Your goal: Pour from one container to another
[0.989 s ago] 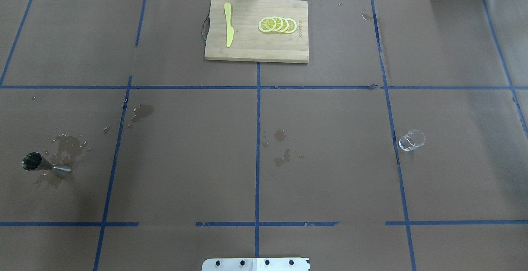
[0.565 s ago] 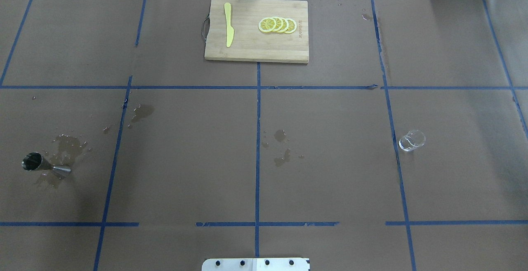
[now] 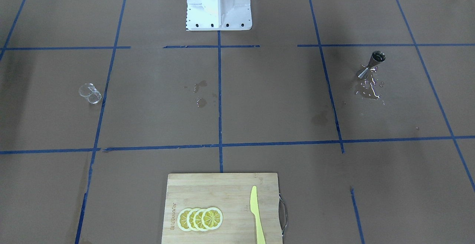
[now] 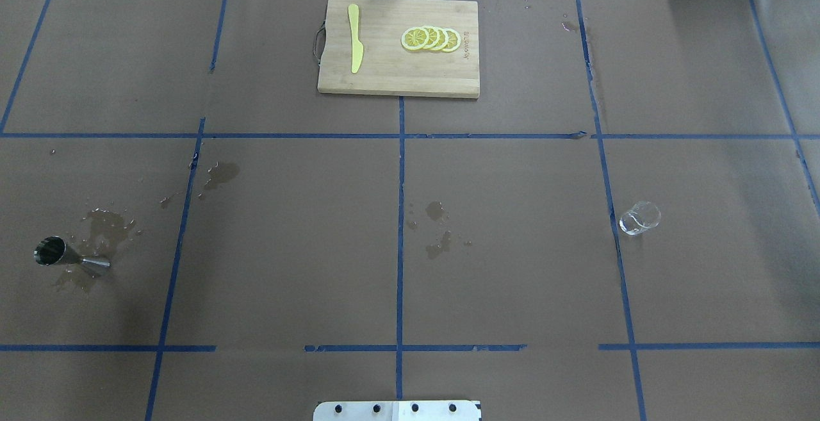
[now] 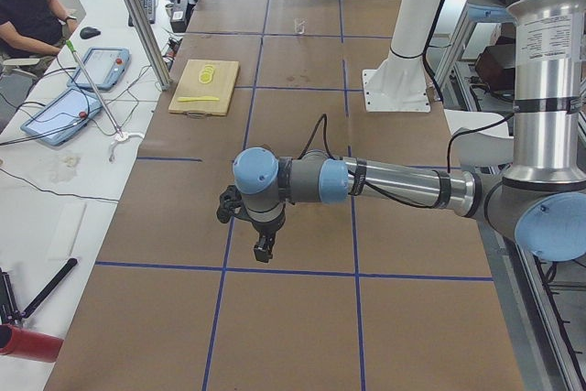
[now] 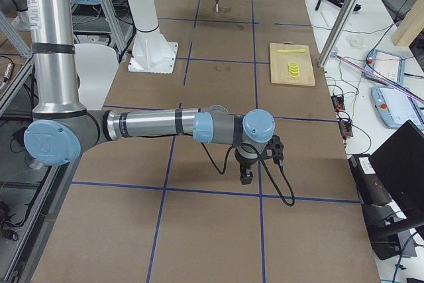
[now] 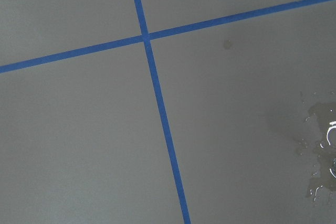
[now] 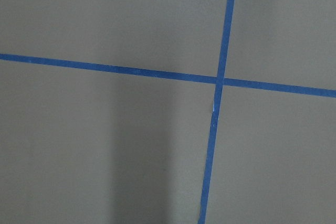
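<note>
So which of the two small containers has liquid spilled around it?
The steel jigger, on the robot's left; the clear glass cup sits on dry paper.

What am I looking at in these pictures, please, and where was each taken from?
This is a robot with two arms, each ending in a two-finger claw, at a brown paper-covered table marked with blue tape. Two pictures look down on the table, one from behind the robot, one facing it. Two, from the table's ends, show the left claw and right claw hanging over bare paper, apparently holding nothing. Two come from wrist cameras and see mostly paper and tape. On the table are a small clear glass measuring cup, a shiny steel hourglass-shaped jigger beside a wet spill, and a bamboo cutting board carrying a yellow knife and lemon slices.
</note>
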Robot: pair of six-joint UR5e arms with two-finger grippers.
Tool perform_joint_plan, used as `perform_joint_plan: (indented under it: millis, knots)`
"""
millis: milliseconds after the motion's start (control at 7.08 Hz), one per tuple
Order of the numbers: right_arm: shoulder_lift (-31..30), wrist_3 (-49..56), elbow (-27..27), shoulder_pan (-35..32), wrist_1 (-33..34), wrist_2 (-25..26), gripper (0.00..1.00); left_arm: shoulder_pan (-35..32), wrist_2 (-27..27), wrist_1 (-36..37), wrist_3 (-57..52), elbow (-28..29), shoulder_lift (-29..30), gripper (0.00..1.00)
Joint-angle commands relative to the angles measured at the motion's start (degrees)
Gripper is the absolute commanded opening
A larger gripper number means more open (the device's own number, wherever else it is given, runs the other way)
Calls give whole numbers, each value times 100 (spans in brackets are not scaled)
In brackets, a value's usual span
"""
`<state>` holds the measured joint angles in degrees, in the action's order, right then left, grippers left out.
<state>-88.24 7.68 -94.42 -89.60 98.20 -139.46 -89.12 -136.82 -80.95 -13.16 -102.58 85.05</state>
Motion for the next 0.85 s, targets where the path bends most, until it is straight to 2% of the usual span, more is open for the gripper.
perform_joint_plan:
  millis: [0,707]
  knots:
    - [8,-12,20,4,-11,24,100,0,7,0,7,1,29,100]
    - [26,-21,37,4,-11,41,100,9,51,0,42,36,73,100]
